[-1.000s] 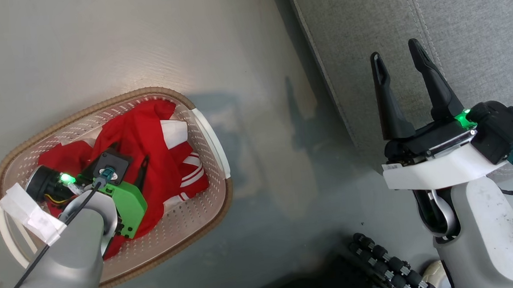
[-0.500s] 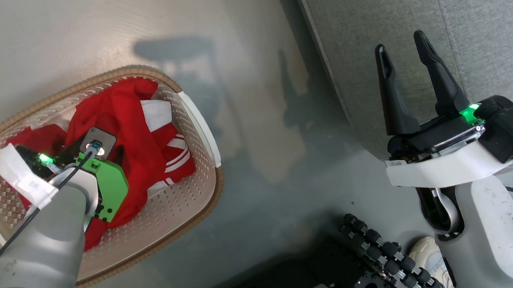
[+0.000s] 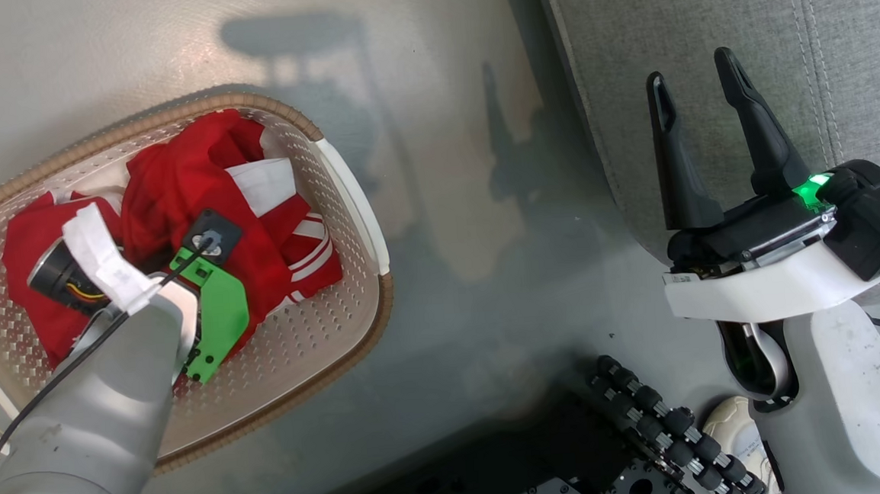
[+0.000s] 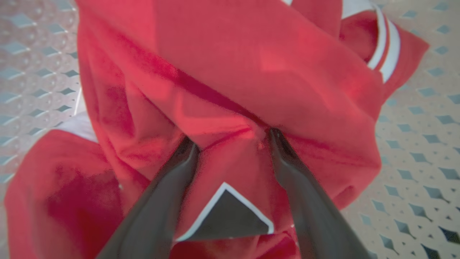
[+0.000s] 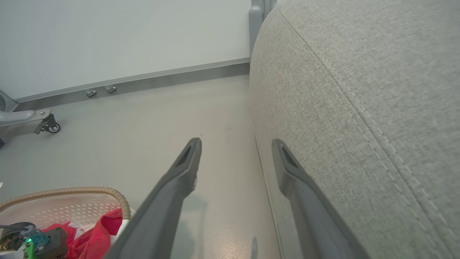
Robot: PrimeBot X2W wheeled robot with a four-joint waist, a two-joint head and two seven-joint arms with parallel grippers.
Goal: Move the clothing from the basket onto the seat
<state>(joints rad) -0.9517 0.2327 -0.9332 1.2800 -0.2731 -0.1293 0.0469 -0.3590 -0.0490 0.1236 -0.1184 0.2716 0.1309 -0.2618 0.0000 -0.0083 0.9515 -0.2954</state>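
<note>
- I am judging the task as barely begun. The red clothing [image 3: 200,193] is lying heaped inside the perforated laundry basket [image 3: 323,338] on the floor [image 3: 445,201], well apart from the grey seat [image 3: 701,17], so all of it is left to carry over.
- My left pincer [image 4: 233,140] is reaching down into the heap with its fingers spread. The tips are pressing into a red fold that is bunching between them. Whether that fold is caught well enough to lift, I cannot tell.
- My right pincer [image 3: 690,71] is hovering spread and empty at the seat's edge.
- The left wrist view is showing the fingertips on the cloth and a black, white-edged patch, both of which my own wrist is hiding from the head view. The head view is giving the layout from basket to seat.
</note>
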